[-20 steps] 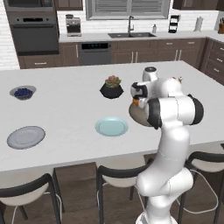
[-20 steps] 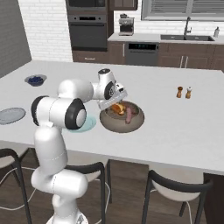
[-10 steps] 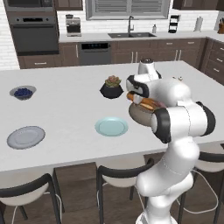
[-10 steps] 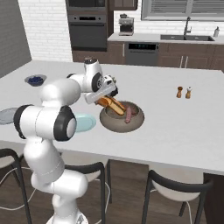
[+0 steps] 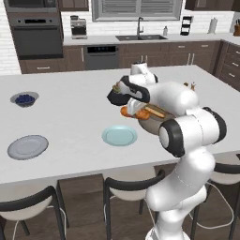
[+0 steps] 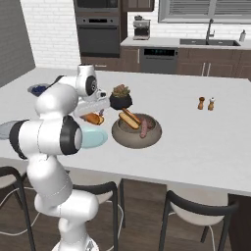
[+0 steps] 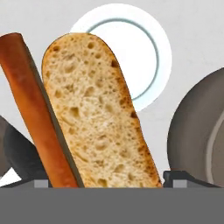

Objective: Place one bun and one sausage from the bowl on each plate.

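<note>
White island counter [image 5: 70,117] carries our stone bowl [image 6: 136,132]; beside it, our gripper [image 6: 93,116] clasps a bun [image 7: 98,113] above the teal plate [image 5: 120,135], near the plant pot [image 6: 120,98].

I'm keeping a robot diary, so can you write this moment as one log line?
pincer: carrying bun | position: above teal plate | bowl: bun and sausage inside | grey plate: bare

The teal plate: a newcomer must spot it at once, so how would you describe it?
On the long white island, look at the near edge beside the big grey-brown bowl. The teal plate lies flat just left of that bowl in the left base view. Its pale blue-green tint sets it apart from the grey plate farther left.
</note>
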Available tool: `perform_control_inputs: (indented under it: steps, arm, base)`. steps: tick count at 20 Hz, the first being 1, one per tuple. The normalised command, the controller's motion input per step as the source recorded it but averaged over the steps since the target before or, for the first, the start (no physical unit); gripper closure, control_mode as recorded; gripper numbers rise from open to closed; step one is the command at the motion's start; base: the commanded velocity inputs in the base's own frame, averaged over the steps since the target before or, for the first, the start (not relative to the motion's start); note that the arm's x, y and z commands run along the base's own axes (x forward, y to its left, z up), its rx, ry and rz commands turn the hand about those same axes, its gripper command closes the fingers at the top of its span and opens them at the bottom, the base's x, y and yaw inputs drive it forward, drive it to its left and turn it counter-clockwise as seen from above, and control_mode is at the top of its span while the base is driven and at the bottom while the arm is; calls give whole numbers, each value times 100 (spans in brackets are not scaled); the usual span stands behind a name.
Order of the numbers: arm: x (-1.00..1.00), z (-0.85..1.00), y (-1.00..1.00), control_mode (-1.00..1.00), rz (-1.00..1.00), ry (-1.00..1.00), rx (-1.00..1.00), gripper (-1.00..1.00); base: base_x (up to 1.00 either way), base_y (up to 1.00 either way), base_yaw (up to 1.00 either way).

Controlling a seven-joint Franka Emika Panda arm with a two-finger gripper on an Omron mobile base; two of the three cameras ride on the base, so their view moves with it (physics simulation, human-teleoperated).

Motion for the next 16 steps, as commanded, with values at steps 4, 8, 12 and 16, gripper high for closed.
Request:
perform_control_inputs:
  steps: [4, 8, 12, 16]
  arm:
    - [-24, -87, 7, -100, -25, -36, -2, 100]
    - [-16, -100, 6, -100, -20, -49, -5, 100]
    - [18, -38, 15, -100, -9, -12, 0, 100]
    - [69, 5, 31, -100, -3, 22, 0, 100]
  base:
    - [0, 0, 0]
    - [0, 0, 0]
    - [0, 0, 0]
    - [0, 0, 0]
